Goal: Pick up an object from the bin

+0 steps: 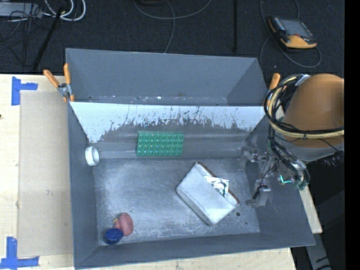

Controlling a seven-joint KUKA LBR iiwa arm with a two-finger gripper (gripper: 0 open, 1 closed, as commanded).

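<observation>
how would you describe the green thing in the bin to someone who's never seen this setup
Start at the grey metal bin and look along its far sloped wall, where that wall meets the floor. The flat green rectangular plate lies there, right of the small white roll. It is the only green thing, and its top is covered in rows of studs.

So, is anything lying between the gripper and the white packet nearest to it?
Nothing visible does. The gripper is at the view's right side of the bin, and the white packet lies just beside it toward the middle, with only bare floor between them. The green studded block, at the back wall, is well aside.
</observation>
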